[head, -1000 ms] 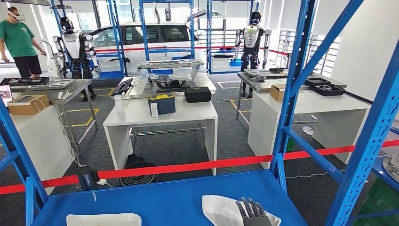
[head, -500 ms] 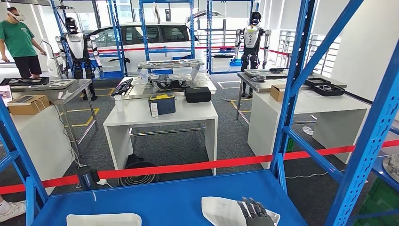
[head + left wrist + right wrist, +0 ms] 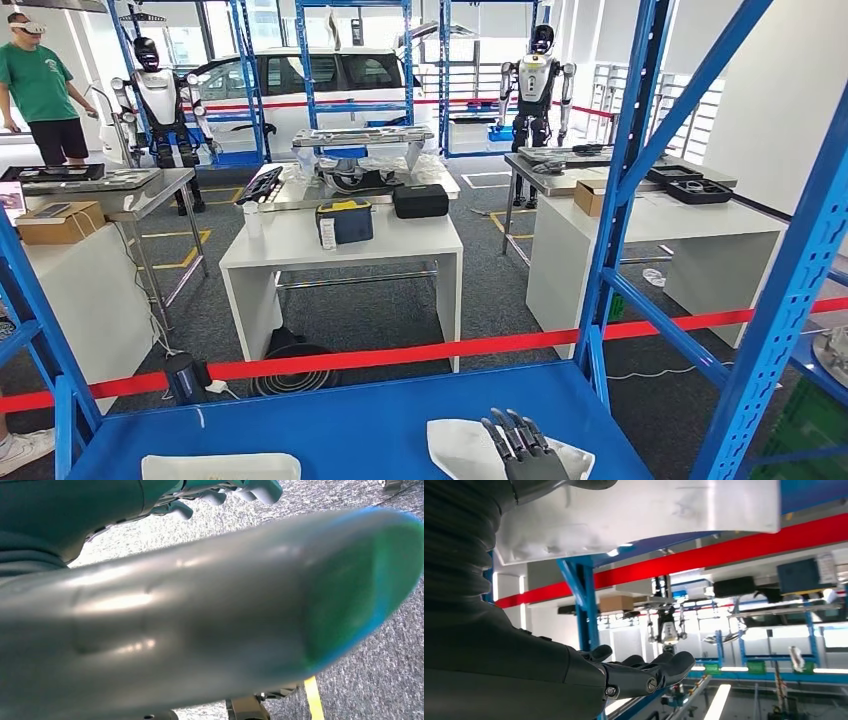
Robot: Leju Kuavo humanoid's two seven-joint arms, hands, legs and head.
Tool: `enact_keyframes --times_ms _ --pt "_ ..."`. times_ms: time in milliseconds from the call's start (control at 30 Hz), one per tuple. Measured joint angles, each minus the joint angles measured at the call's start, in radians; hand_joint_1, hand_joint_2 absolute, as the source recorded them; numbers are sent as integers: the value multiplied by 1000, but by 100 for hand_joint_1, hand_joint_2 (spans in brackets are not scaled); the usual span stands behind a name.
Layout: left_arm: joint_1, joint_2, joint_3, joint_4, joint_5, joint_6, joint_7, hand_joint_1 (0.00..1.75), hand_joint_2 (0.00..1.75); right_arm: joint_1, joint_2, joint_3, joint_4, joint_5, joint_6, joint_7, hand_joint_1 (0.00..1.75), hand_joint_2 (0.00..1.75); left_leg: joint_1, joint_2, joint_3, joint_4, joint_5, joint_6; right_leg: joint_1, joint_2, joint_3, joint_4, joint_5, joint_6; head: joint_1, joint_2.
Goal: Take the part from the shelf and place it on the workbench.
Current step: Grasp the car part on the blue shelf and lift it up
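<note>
Head view, left to right: a second white part (image 3: pixel 220 466) was seen lying on the blue shelf (image 3: pixel 340 425), well to the left of the right hand (image 3: pixel 520 452), untouched. The target part (image 3: pixel 470 447) lay just beneath that hand, whose fingers (image 3: pixel 508 432) were held straight and apart over it, closed on nothing. The left hand (image 3: pixel 220 492) was seen with its fingers curled, above grey floor. The grasp was judged not yet made; lifting and carrying to a workbench remained. No containers were discernible on the shelf.
</note>
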Motion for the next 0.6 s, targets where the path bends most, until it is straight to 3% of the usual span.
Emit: enact_keyframes --times_ms 200,600 --pt "0 -4 0 0 -6 0 -6 0 0 -19 29 0 34 -33 58 -45 0 175 0 -1 0 0 0 0 0 0 0 0 0 0 0 0" --pt "-1 -4 0 0 -27 -8 3 0 0 -20 21 -21 132 -57 138 22 0 175 0 0 1 0 0 1 0 0 0 0 0 1 0 0"
